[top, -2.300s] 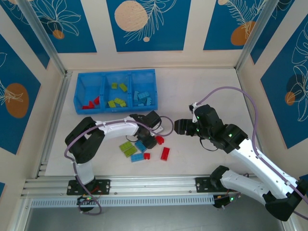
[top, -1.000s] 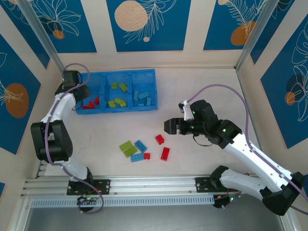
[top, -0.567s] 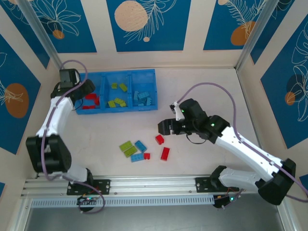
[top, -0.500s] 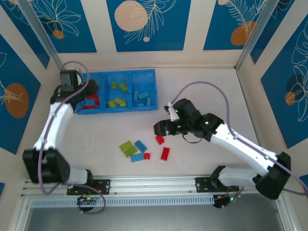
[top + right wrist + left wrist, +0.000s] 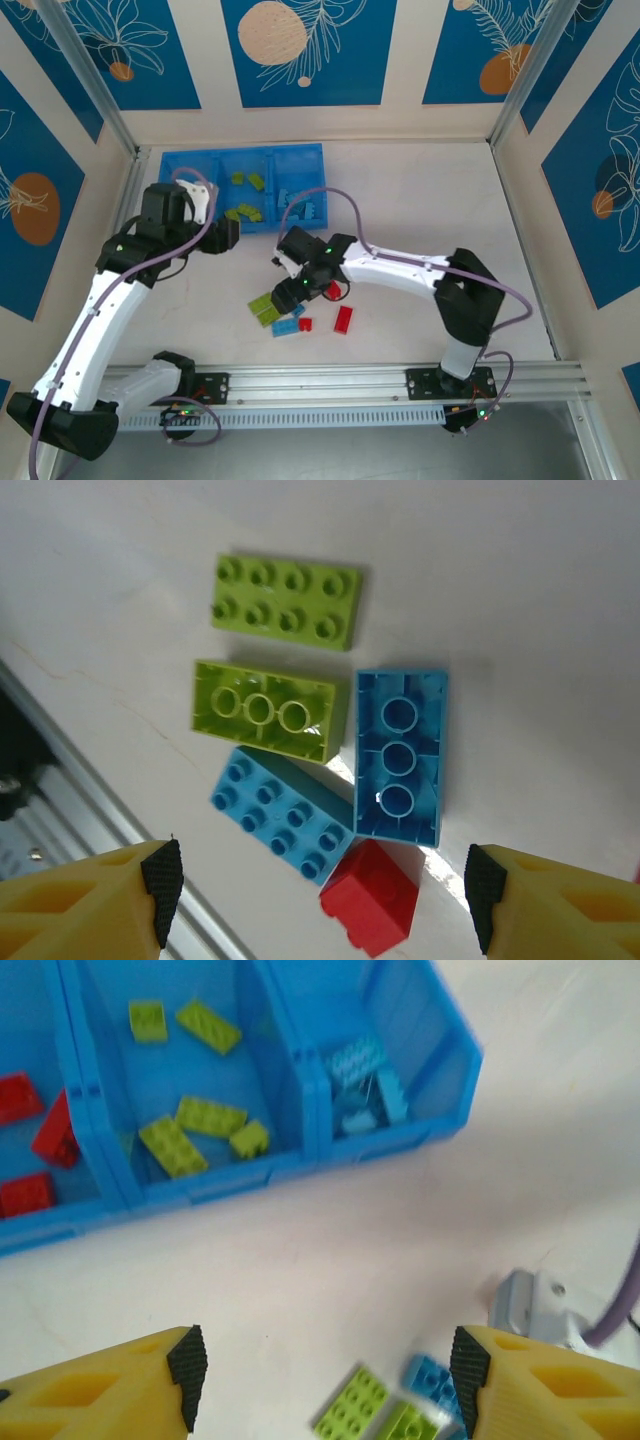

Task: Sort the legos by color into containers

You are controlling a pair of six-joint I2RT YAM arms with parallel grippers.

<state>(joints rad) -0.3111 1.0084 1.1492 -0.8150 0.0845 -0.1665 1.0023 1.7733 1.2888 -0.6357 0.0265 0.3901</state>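
White tabletop (image 5: 430, 200), walled by blue leaf-print panels (image 5: 300, 50), is serving as my bench.

Top view: the blue tray (image 5: 240, 150) is sitting at 11 o'clock on the table. The loose legos (image 5: 265, 308) are lying at 6 o'clock, well apart from it. My left gripper (image 5: 220, 236) is hanging just beside the tray's near wall. My right gripper (image 5: 293, 280) is hovering over the loose cluster. A long red brick (image 5: 343, 319) is lying at 3 o'clock of the cluster, apart from it.

Left wrist view is giving me the tray's contents more clearly:
- red bricks (image 5: 55, 1130) in the 9 o'clock compartment
- lime bricks (image 5: 210, 1115) in the middle one
- light blue bricks (image 5: 365, 1070) in the 3 o'clock one

My left gripper (image 5: 326, 1378) is standing with its fingers wide apart and nothing between them.

Right wrist view is resolving brick orientation, which the top view is blurring:
- one lime plate (image 5: 287, 602) is lying studs up
- a second lime brick (image 5: 265, 712) is lying hollow side up, just beside the plate
- a blue brick (image 5: 400, 752) is also lying hollow side up, touching the second lime brick's 3 o'clock end
- a studded blue brick (image 5: 280, 825) is lying at 6 o'clock of the lime pair
- a small red brick (image 5: 372, 908) is pressing against both blue ones

My right gripper (image 5: 320, 892) is spread wide above them, gripping nothing.
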